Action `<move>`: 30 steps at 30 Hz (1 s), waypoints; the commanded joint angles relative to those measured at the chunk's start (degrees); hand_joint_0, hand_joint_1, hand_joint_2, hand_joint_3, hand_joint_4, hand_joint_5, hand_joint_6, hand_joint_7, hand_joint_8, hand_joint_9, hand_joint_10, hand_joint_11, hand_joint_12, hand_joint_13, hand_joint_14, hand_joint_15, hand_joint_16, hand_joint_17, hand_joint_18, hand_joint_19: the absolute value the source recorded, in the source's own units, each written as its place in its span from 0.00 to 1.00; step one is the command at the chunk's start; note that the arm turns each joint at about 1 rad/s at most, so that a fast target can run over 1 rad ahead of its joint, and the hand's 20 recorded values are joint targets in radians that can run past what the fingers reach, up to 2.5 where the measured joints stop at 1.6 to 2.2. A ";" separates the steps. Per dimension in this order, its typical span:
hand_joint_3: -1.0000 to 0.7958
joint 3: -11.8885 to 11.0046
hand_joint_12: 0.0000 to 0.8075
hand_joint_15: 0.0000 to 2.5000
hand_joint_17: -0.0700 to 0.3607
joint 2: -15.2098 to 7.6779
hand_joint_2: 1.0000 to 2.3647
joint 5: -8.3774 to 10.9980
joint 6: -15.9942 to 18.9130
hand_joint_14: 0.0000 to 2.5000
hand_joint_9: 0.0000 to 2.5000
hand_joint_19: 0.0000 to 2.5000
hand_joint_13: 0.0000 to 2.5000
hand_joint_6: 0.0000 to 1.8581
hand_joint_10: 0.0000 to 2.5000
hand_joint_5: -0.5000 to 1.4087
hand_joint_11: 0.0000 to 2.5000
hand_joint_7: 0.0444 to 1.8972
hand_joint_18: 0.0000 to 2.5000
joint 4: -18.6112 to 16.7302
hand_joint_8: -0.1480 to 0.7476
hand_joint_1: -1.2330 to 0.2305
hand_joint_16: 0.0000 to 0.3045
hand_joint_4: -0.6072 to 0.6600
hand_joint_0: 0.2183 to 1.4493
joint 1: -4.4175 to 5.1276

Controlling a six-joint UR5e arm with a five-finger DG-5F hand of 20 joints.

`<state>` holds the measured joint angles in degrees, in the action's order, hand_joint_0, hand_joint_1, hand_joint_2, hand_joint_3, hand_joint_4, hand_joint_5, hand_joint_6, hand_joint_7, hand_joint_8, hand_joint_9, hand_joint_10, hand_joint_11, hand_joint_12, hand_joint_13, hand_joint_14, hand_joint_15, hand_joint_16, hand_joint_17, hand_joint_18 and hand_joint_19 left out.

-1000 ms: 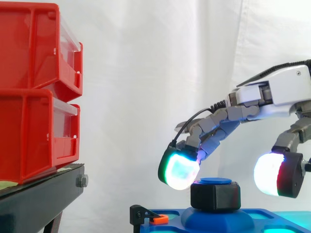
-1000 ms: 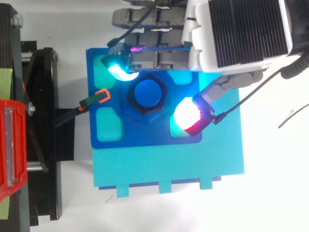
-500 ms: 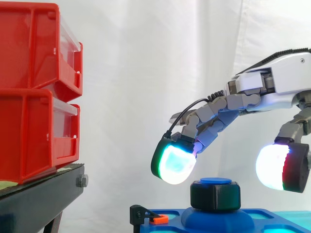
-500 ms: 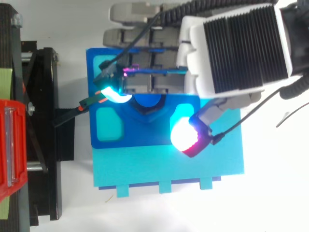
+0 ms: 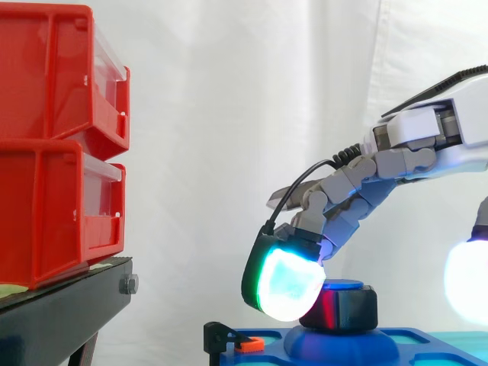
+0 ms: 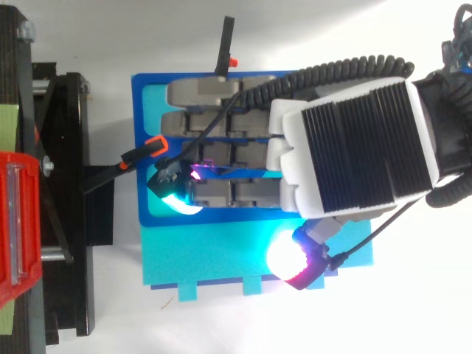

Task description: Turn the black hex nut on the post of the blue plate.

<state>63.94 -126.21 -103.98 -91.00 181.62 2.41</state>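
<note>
White curtain [image 5: 229, 114], red bins [image 5: 53, 152], blue plate [image 6: 144, 110].
Black hex nut [image 5: 352, 307] sits on its post [image 5: 341, 284]; hand [image 6: 354, 147] spread over it, thumb [image 5: 469, 293] apart, clamping nothing: we judge it lining up a grip.

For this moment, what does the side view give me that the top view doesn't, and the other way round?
Side view: the black nut under the blue post top, one glowing fingertip low in front of the nut's left side, and the thumb pad well off to its right. Top view: the robot hand lying over the middle of the blue plate, a teal base beneath the plate, and a black clamp at its far edge. Both: the robot hand, blue plate, orange-tipped clamp and red bins.
</note>
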 commanded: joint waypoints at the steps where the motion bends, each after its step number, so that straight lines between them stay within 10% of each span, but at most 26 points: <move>1: 0.28 0.04 0.44 0.00 0.40 0.00 0.00 0.09 -0.05 0.00 0.23 0.03 0.13 0.27 0.00 0.18 0.00 0.38 0.04 0.40 0.48 0.52 0.15 0.68 0.19 0.40; 30: 0.28 0.04 0.44 0.00 0.40 0.00 0.00 -0.26 -3.13 0.00 0.23 0.04 0.13 0.27 0.00 0.18 0.00 0.38 0.04 0.14 0.48 0.52 0.15 0.68 0.19 -1.09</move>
<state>63.98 -126.21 -104.18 -93.98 181.91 1.53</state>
